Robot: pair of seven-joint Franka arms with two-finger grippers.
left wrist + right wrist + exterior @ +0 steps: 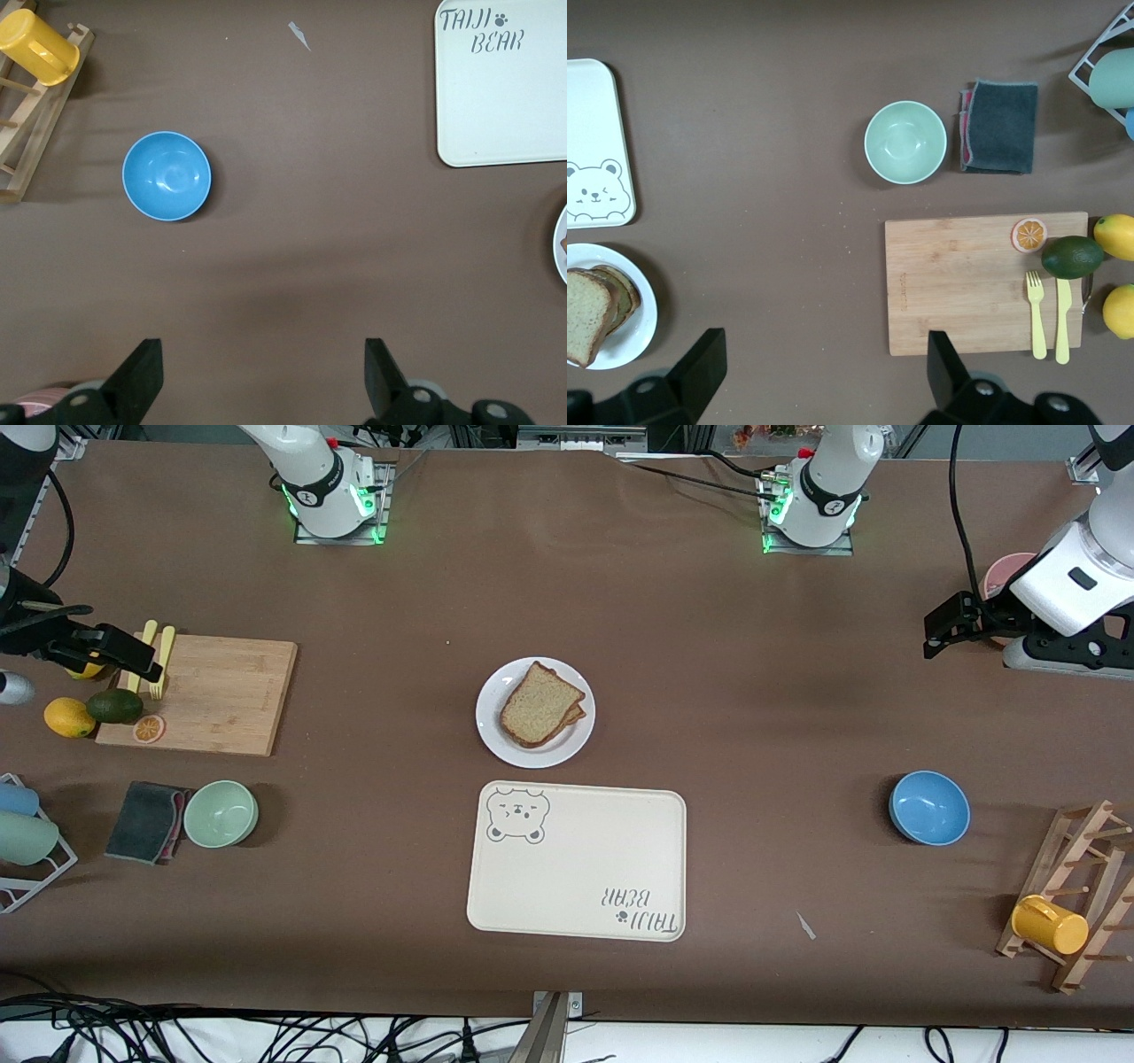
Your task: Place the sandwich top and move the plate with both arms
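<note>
Left gripper point(941, 631) empty, fingers spread wide, hanging over bare table at the left arm's end, near a pink dish point(1005, 576); right gripper point(133, 657) likewise spread and empty, over the wooden cutting board point(221, 691) at the right arm's end; both arms parked well apart from the work.

Sandwich top point(539, 701) already sits on the stack on the plate point(493, 735), mid-table, just farther from the front cam than the bear tray point(576, 868); tray is bare. So, my read: placing step looks done, plate move not begun; likely target is the tray, but that's a guess.

Next move calls for both arms coming in to the plate rim from either end, pinching the thin lip together and lifting level; uneven lift could tip or slide the stack.

Materials: bread is light brown, porous, soft, darker crust, roughly square w/ domed edge, sits slightly skewed over the slice below; plate is round, white, smooth, glossy, shallow rim, little spare rim around the bread; tray is cream, matte, rectangular w/ rounded corners and raised lip; table cover is brown, matte.
</note>
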